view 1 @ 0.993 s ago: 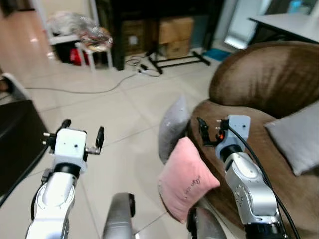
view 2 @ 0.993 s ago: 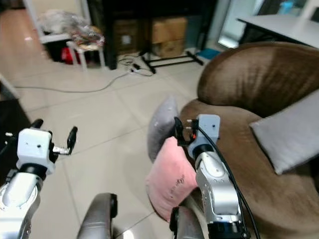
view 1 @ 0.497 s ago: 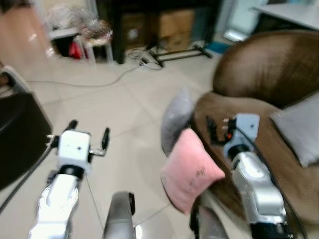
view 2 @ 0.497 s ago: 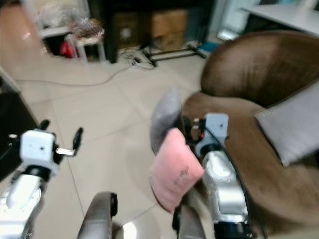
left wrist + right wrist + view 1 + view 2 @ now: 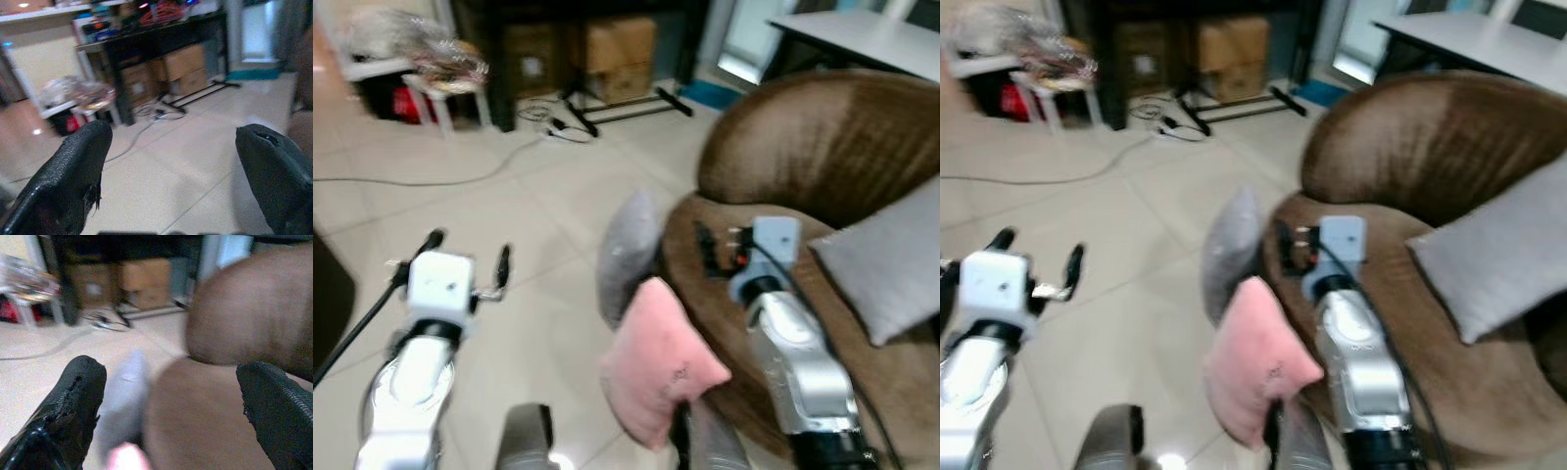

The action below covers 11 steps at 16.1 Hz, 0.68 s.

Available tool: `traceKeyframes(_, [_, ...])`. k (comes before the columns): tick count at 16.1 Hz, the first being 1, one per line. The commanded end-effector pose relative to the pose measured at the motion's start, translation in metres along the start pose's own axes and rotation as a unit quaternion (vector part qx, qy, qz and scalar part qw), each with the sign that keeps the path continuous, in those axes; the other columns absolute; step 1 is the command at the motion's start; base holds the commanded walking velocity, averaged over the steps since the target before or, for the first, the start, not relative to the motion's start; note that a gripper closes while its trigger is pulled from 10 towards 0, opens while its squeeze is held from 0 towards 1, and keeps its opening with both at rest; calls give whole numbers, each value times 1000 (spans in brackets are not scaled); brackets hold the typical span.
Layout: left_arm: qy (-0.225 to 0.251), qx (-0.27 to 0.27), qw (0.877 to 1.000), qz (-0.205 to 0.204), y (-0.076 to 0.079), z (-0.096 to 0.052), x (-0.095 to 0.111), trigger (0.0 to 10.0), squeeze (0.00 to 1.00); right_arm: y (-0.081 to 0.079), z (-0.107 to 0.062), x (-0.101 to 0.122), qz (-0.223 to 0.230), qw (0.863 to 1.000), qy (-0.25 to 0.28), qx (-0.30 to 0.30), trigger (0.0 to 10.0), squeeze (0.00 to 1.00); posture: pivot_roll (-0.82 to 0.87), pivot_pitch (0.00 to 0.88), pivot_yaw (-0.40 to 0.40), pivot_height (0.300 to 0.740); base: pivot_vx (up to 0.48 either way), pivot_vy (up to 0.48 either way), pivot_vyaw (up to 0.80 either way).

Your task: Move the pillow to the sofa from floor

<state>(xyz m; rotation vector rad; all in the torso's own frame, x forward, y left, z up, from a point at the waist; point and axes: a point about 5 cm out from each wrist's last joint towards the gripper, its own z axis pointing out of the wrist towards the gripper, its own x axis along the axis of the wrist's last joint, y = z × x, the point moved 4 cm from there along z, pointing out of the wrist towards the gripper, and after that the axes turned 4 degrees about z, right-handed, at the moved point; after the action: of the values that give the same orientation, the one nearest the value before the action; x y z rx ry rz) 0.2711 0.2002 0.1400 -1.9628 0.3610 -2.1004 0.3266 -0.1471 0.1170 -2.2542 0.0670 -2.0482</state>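
Pink pillow is seen at lower centre, leaning on the brown sofa, not yet lifted. Left tool and right tool are held wide open, empty.

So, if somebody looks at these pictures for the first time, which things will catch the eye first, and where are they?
The pink pillow stands out most, propped on the floor against the front of the brown sofa, with a grey pillow on the floor just behind it. Both arms are raised with fingers open: the right gripper over the sofa's front edge, the left gripper over bare floor tiles. Another grey pillow already lies on the sofa.
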Motion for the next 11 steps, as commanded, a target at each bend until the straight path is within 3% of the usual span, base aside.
traceKeyframes(1, [-1, -9, 1000, 7, 5, -2, -2, 10000, 0, 7, -1, 0, 4, 1000, -1, -6, 10000, 0, -10, 0, -61, 578, 0, 0, 0])
traceKeyframes(6, [-1, -6, 1000, 9, 6, -2, -4, 10000, 0, 4, 0, -4, 6, 1000, -20, 14, 10000, 0, -13, 0, -62, 573, 0, 0, 0])
traceKeyframes(11, [-9, 1, 1000, 14, 4, -2, -10, 10000, 0, 6, -1, -6, 10, 999, -29, 24, 10000, 0, -35, 0, -71, 523, 0, 0, 0])
